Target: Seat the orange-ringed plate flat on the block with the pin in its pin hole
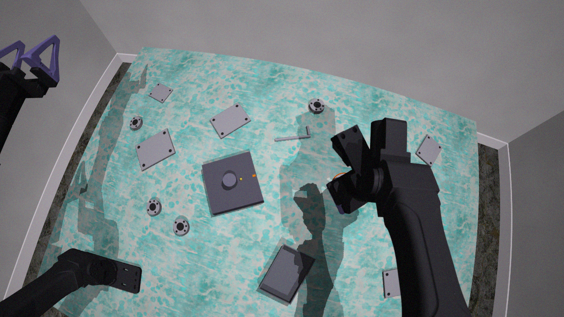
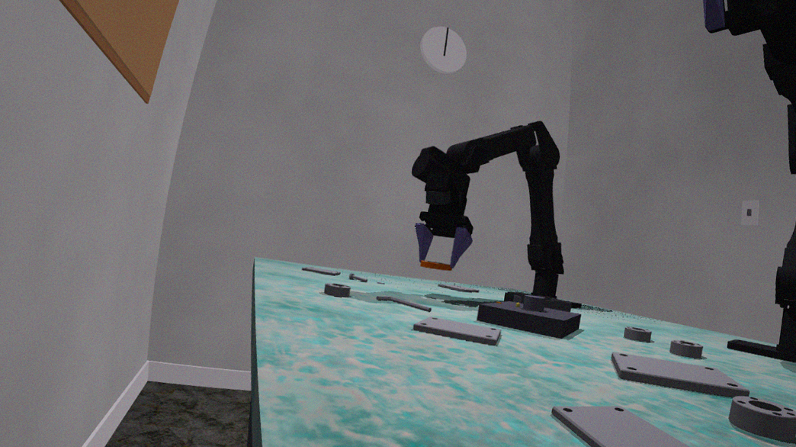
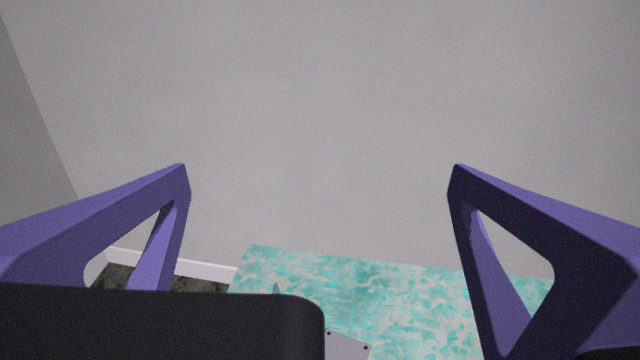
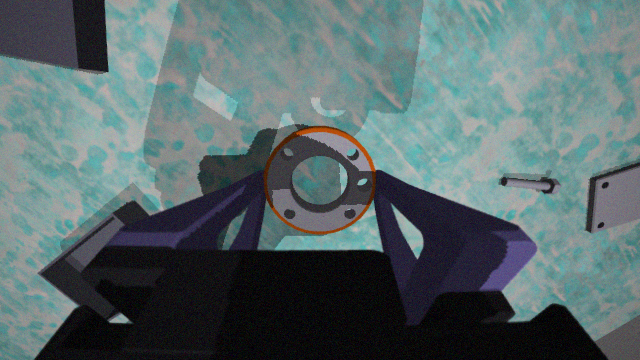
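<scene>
Orange-ringed plate (image 1: 338, 175) (image 2: 435, 265) (image 4: 320, 223) is up in the air, guys, pinched by its rim between the right gripper's (image 1: 342, 189) (image 2: 437, 261) (image 4: 320, 176) fingers. It looks pretty level in the exterior view, above the table. Right wrist cam has the odd pin hole (image 4: 363, 182) at 3 o'clock on the plate.

So it's not seated: from the top, the block (image 1: 236, 199) (image 2: 526, 319) (image 4: 40, 30) is well apart, around 9 o'clock from the plate. Its post (image 1: 229, 179) (image 2: 534, 302) is bare, with the little yellow pin (image 1: 240, 178) (image 2: 518, 305) at the post's 3 o'clock. Left gripper (image 1: 37, 39) (image 3: 319, 175) is spread wide with nothing between its fingers, way out at the block's 10 o'clock. Also from the top, an L-shaped rod (image 1: 291, 138) lies at the block's 2 o'clock and a shallow tray (image 1: 283, 271) near its 5.
</scene>
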Controlling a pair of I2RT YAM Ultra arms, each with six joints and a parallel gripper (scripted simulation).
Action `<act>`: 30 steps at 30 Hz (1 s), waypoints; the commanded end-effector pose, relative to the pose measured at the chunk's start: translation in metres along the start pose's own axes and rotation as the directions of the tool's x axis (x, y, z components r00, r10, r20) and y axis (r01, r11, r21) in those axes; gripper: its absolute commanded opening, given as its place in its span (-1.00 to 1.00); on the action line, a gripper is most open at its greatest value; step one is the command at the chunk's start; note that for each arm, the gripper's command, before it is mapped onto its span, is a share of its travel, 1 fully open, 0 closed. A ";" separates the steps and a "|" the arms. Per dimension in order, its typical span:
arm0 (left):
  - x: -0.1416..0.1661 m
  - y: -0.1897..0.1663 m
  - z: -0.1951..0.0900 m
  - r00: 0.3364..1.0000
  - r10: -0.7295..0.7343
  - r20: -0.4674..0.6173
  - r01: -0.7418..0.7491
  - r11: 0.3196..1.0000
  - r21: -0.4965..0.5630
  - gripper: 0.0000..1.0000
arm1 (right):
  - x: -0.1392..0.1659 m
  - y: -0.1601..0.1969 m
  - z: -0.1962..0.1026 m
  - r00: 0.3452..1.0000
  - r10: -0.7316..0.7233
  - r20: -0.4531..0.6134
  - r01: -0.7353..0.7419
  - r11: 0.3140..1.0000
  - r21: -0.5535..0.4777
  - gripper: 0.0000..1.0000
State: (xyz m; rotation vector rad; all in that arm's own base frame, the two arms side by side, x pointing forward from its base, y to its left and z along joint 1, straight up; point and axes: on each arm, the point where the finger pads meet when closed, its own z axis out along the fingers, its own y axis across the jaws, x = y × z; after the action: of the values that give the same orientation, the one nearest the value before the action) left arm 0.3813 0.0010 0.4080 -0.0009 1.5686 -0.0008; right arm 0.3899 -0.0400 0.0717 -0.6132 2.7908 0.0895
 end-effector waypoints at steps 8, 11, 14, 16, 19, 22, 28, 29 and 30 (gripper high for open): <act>-0.012 0.000 -0.006 1.000 0.004 0.029 -0.004 1.000 0.000 1.00 | -0.064 0.052 0.012 0.986 0.167 -0.022 -0.165 0.985 0.056 -1.00; -0.012 0.000 -0.006 1.000 0.004 0.029 -0.004 1.000 0.000 1.00 | -0.084 0.082 0.019 0.982 0.189 -0.024 -0.187 0.980 0.064 -1.00; -0.012 0.000 -0.006 1.000 0.004 0.029 -0.004 1.000 0.000 1.00 | -0.101 0.112 0.025 0.977 0.212 -0.020 -0.210 0.975 0.076 -1.00; -0.012 0.000 -0.006 1.000 0.004 0.029 -0.004 1.000 0.000 1.00 | -0.110 0.130 0.029 0.973 0.230 -0.014 -0.228 0.970 0.085 -1.00; -0.012 0.000 -0.006 1.000 0.004 0.029 -0.004 1.000 0.000 1.00 | -0.117 0.145 0.031 0.973 0.229 -0.013 -0.227 0.970 0.092 -1.00; -0.012 0.000 -0.006 1.000 0.004 0.029 -0.004 1.000 0.000 1.00 | -0.121 0.150 0.030 0.975 0.221 -0.006 -0.220 0.971 0.089 -1.00; -0.012 0.000 -0.006 1.000 0.004 0.029 -0.004 1.000 0.000 1.00 | -0.143 0.186 0.033 0.980 0.193 0.052 -0.196 0.979 0.058 -1.00; -0.012 0.000 -0.006 1.000 0.004 0.029 -0.004 1.000 0.000 1.00 | -0.142 0.190 0.034 0.980 0.195 0.045 -0.198 0.978 0.059 -1.00; -0.012 0.000 -0.006 1.000 0.004 0.029 -0.004 1.000 0.000 1.00 | -0.142 0.194 0.035 0.979 0.198 0.040 -0.200 0.978 0.061 -1.00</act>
State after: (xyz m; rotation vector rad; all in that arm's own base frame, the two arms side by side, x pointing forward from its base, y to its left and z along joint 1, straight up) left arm 0.3813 0.0010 0.4080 -0.0009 1.5686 -0.0008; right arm 0.4338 0.1785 0.0678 -0.3432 2.8399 0.0383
